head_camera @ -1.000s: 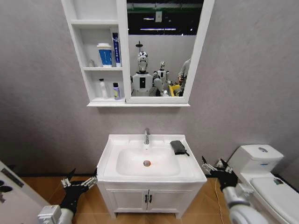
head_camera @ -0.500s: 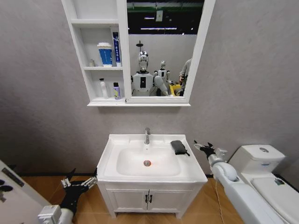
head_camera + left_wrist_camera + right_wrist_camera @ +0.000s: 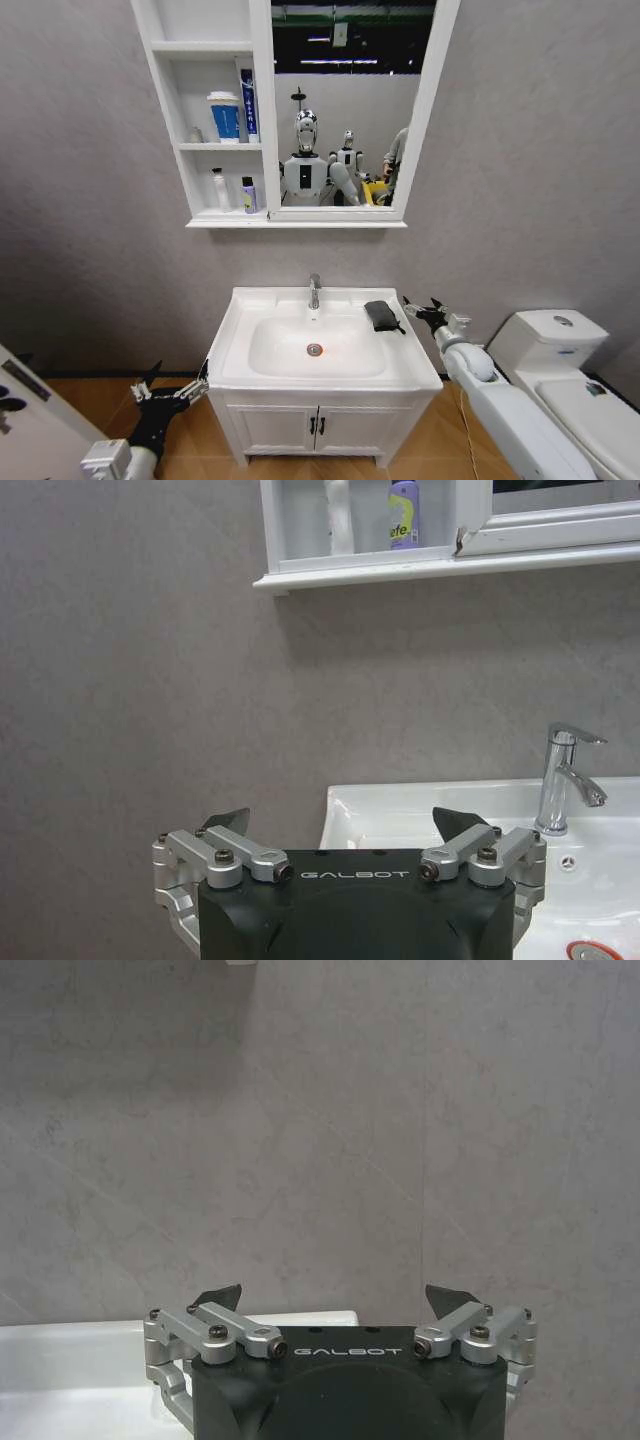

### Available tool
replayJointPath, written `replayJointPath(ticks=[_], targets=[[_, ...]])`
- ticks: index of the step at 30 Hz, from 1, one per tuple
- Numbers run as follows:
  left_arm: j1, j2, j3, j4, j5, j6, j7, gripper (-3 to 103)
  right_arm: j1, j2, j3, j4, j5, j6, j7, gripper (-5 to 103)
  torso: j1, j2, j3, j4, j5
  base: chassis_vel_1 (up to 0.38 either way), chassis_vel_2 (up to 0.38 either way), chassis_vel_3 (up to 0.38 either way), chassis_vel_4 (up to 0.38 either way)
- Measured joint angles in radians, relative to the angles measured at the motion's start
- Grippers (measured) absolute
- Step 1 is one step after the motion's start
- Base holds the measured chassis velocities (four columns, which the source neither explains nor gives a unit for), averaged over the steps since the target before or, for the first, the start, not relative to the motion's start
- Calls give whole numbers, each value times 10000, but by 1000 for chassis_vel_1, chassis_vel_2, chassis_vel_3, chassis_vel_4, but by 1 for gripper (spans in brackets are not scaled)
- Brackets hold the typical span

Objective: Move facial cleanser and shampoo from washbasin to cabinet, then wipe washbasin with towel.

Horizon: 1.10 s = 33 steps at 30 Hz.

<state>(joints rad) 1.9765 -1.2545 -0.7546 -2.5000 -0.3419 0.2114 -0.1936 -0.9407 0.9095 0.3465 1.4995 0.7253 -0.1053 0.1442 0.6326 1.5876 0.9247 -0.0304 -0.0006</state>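
Porcelain is gleaming smooth and white on the washbasin (image 3: 405,370), a rectangular sink top with an oval bowl, a red-ringed drain and a chrome faucet (image 3: 314,291) rising at its far edge. Under it a low white vanity (image 3: 315,430) with two doors is standing on a wood-toned floor, and a rough grey textured wall is running behind everything.

On the far right corner of the basin top the towel (image 3: 382,315) is lying, a small, dark grey-black, soft folded cloth.

Above, the cabinet (image 3: 262,120) is hanging on the wall: a white boxy unit with a tall mirror panel on the right and a narrow column of open shelves on the left. A blue and white cup and a tall blue tube are standing on the middle shelf; a white bottle and a small purple bottle are standing on the lowest one.

Reaching in from the right, the right gripper (image 3: 428,311) is hovering just beside the towel, not touching it, its black fingers spread wide. Low on the near left, beside the vanity, the left gripper (image 3: 170,388) is hanging with its fingers also spread wide. A white toilet (image 3: 560,370) is sitting at the right.
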Motion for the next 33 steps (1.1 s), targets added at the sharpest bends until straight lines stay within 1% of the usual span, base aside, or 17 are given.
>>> replayJointPath(ticks=[13,18,26,33], targets=[[0,0,0,0,0,0,0,100,226,199,-379,-220,-19,-68,318,100,-2,1,-1,-1,-1,-29,19,19,-25],[-1,0,0,0,-1,0,0,100,377,376,-633,-238,109,-481,653,100,5,-1,1,1,-1,-58,69,68,-69],[0,0,0,0,-1,-1,0,100,930,602,-1253,-607,161,-850,908,100,-3,0,0,2,-1,-10,13,8,-8],[0,0,0,0,-1,-1,0,100,1109,642,-1417,-919,249,-714,768,100,-3,1,0,1,-1,0,0,0,0]])
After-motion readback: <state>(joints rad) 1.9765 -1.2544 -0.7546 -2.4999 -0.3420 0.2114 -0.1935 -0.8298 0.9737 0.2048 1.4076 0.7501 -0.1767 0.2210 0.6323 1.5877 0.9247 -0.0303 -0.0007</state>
